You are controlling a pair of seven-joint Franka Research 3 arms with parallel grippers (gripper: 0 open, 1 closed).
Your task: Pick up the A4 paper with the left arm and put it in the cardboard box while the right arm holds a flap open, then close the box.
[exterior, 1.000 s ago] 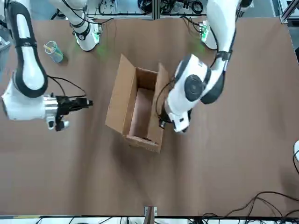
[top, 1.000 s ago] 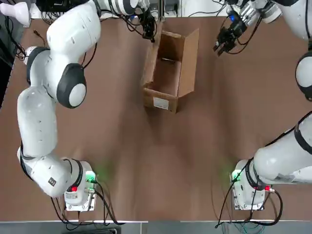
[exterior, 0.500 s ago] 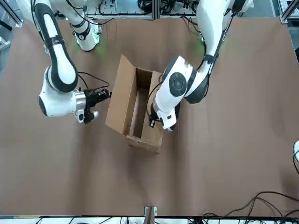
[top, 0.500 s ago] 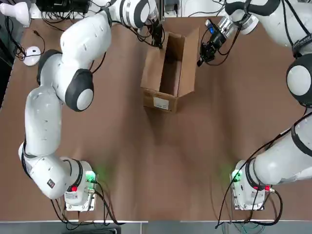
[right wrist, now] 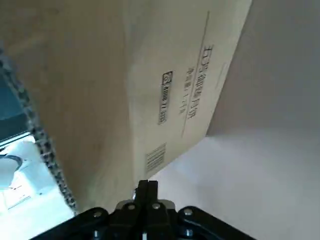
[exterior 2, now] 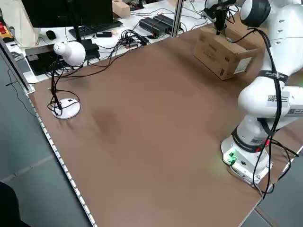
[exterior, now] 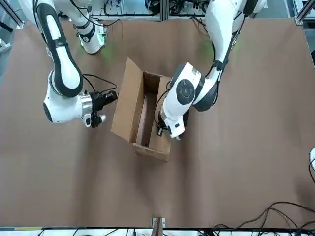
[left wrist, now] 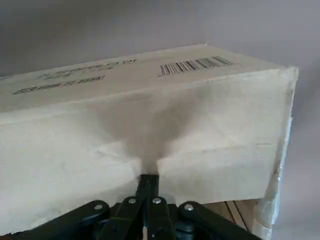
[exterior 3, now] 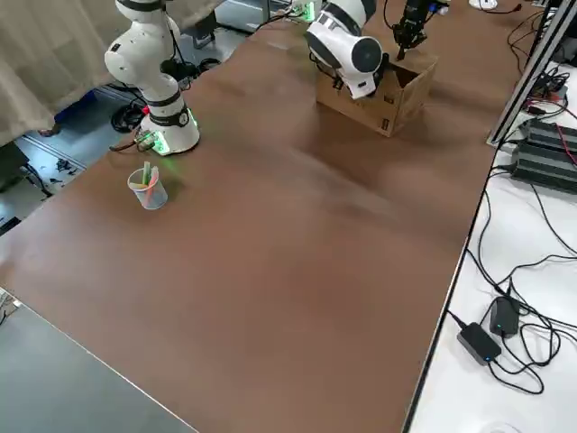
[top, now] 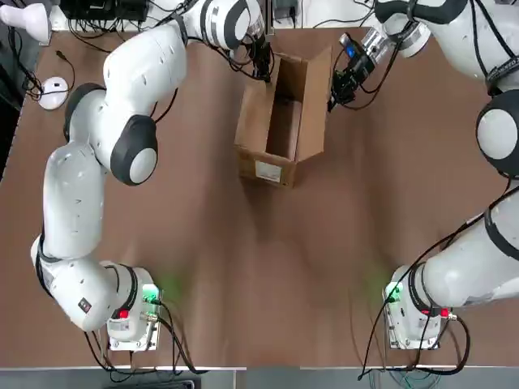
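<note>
Okay, saw brown corrugated oblong cardboard box [top: 282,136] lying on brown tabletop [top: 219,267], top open, well out from the arm bases. Noted white rectangular label [top: 268,171] on small end face toward the robot, plus long left flap [top: 254,117] and long right flap [top: 315,101], the left tilted inward over the opening, the right tilted outward. Found black two-finger left gripper [left wrist: 149,176] of white jointed left arm at the left flap, toward the box's far end, fingers pressed together. Found black two-finger right gripper [right wrist: 147,183] of white jointed right arm just beside the right flap, on its outer side, fingers likewise pressed together. Saw nothing pinched in either; left fingertips touched cardboard, could not tell whether right ones did. Also spotted clear cup [exterior 3: 147,188] with pen-like sticks on tabletop near the right arm's base, and white round-based device [exterior 2: 66,108] near the table's far left corner.
</note>
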